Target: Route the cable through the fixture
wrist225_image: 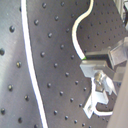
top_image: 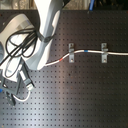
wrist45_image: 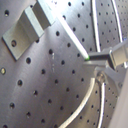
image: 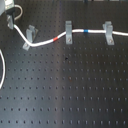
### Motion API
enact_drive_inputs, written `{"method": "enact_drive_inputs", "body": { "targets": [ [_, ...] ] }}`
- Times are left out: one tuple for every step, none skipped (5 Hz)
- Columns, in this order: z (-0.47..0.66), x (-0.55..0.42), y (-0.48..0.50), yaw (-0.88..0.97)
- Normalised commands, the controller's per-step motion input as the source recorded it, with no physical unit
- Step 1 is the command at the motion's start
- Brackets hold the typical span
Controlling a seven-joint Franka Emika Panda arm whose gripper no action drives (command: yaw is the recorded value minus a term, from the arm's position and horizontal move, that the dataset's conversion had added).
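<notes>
Cable axis: the white cable [image: 75, 34] is laid left to right along the far part of the table [image: 75, 90] in the first exterior view, rising toward the arm at its left end.
Cable look: thin, white, wavy, marked by a red band [image: 56, 38] and a blue band [image: 87, 31].
Cable place: it is seated in the middle clip [image: 68, 31] and right clip [image: 108, 32], and passes just beside the left clip [image: 29, 36].
Claw: the claw [wrist225_image: 97, 82] is seen in both wrist views; it is pressed together on the white cable.
</notes>
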Motion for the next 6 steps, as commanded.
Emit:
{"method": "enact_drive_inputs", "body": {
  "targets": [
    [-0.41, 0.487, -0.224, -0.05],
    [-0.44, 0.493, -0.248, -0.05],
    [0.00, 0.491, -0.579, -0.06],
    [0.16, 0.287, -0.622, -0.21],
    [0.21, -0.019, -0.117, -0.08],
    [0.01, -0.223, 0.042, 0.00]
  ]
}}
